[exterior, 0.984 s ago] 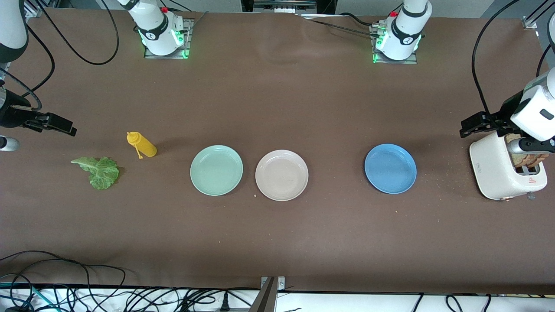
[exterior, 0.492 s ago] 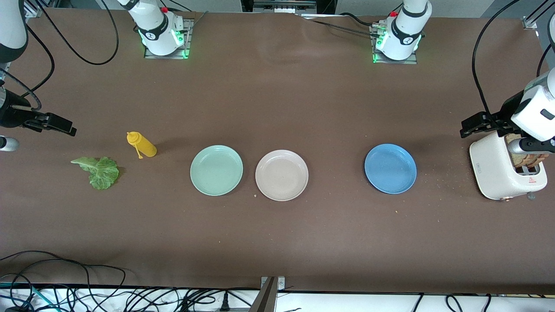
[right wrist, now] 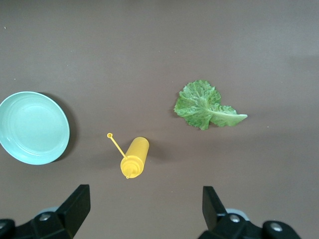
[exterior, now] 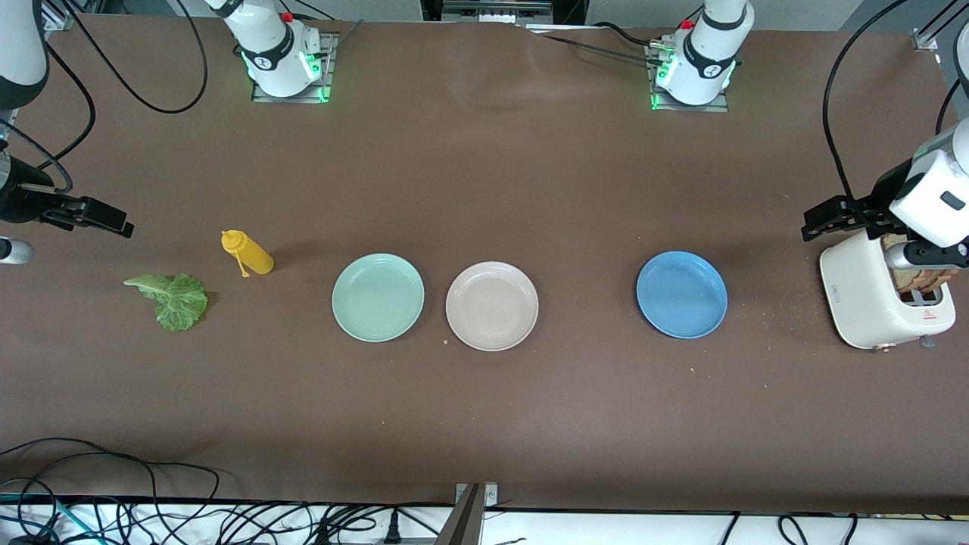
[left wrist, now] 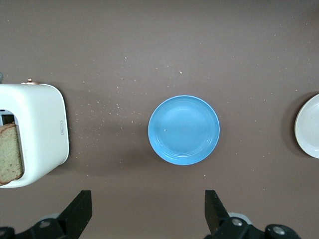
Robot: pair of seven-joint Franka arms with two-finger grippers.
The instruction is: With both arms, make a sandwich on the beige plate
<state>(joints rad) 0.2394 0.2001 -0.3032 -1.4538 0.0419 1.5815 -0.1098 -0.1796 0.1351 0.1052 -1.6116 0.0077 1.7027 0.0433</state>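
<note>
Beige plate (exterior: 492, 306): bare, on the table (exterior: 484, 424) between the mint-green plate (exterior: 378, 297) and the blue plate (exterior: 681, 294), just beside the mint-green one.
Lettuce leaf (exterior: 171, 299): flat on the table toward the right arm's end, near the yellow squeeze bottle (exterior: 248, 253), which stood upright.
Bread slices (left wrist: 10, 160): stood in the slots of the white toaster (exterior: 878, 299) at the left arm's end; how many could not be told.
Left pincer (left wrist: 148, 211): fingers spread wide, nothing held; hung in the air over the table beside the toaster, the blue plate in its wrist view.
Right pincer (right wrist: 144, 209): fingers spread wide, nothing held; hung over the table near the bottle and leaf.
Done: nothing, by the look of it; no ingredient lay on any plate.
Left to do: all of it, as judged — first slice onto the beige plate, leaf on that, second slice on top.
Likely shares: left arm the bread, right arm the leaf, each being nearest.
</note>
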